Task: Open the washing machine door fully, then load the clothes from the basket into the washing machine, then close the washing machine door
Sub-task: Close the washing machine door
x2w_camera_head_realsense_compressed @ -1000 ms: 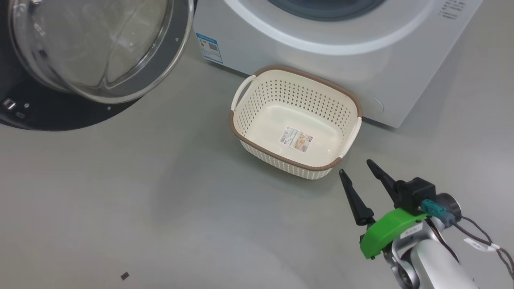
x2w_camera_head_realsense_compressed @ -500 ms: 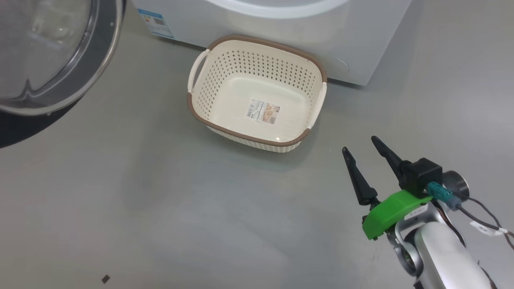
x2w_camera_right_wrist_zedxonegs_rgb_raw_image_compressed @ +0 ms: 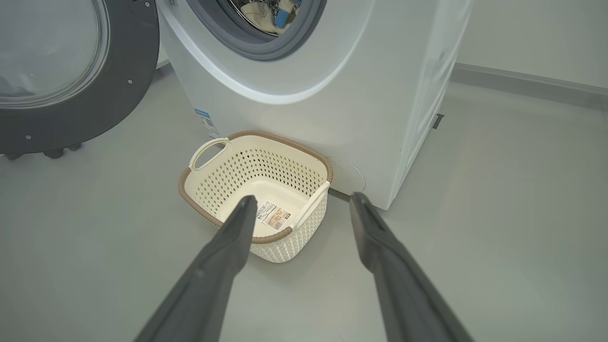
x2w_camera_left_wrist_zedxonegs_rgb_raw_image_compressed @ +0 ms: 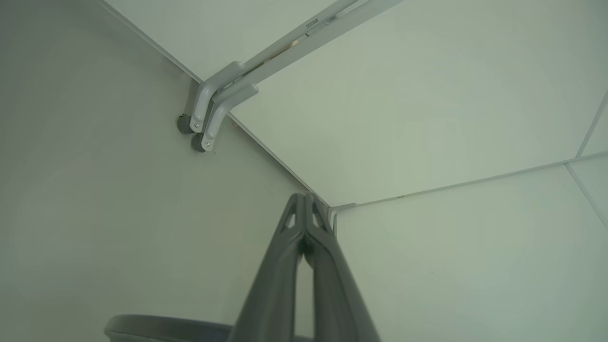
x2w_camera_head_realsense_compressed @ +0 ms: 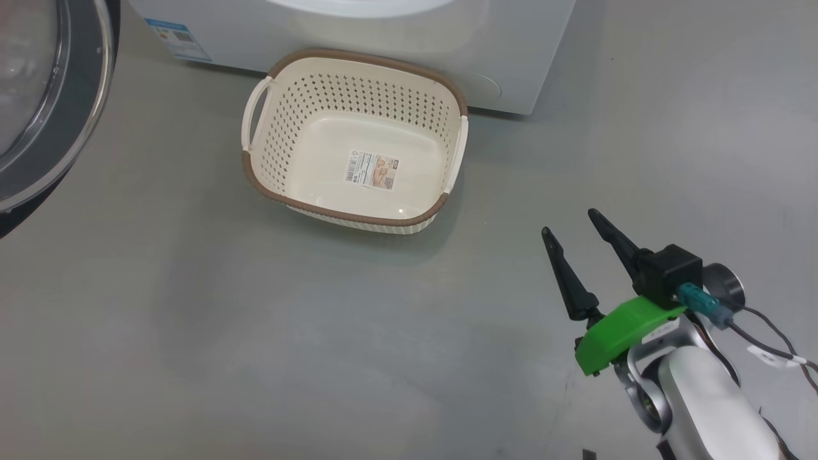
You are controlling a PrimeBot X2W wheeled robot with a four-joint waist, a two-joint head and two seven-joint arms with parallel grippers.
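Note:
The cream basket (x2w_camera_head_realsense_compressed: 300, 108) stands on the floor against the white washing machine (x2w_camera_head_realsense_compressed: 383, 32), and holds nothing but its label sticker. The washing machine door (x2w_camera_head_realsense_compressed: 96, 76) hangs open at the left. In the right wrist view the door (x2w_camera_right_wrist_zedxonegs_rgb_raw_image_compressed: 123, 71) is swung wide, and pale clothes (x2w_camera_right_wrist_zedxonegs_rgb_raw_image_compressed: 259, 12) with a blue patch lie inside the drum of the washing machine (x2w_camera_right_wrist_zedxonegs_rgb_raw_image_compressed: 370, 95), above the basket (x2w_camera_right_wrist_zedxonegs_rgb_raw_image_compressed: 228, 180). My right gripper (x2w_camera_head_realsense_compressed: 570, 222) is open and empty, to the right of the basket and nearer me. My left gripper (x2w_camera_left_wrist_zedxonegs_rgb_raw_image_compressed: 304, 197) is shut on nothing.
Bare grey floor spreads in front of the basket and to its right. A grey skirting (x2w_camera_right_wrist_zedxonegs_rgb_raw_image_compressed: 522, 80) runs along the wall right of the machine. The left wrist view faces white panels and a bracket with small casters (x2w_camera_left_wrist_zedxonegs_rgb_raw_image_compressed: 202, 128).
The head camera has swung, so basket, machine and door have slid left and up in the picture. The right gripper stays open low at the right.

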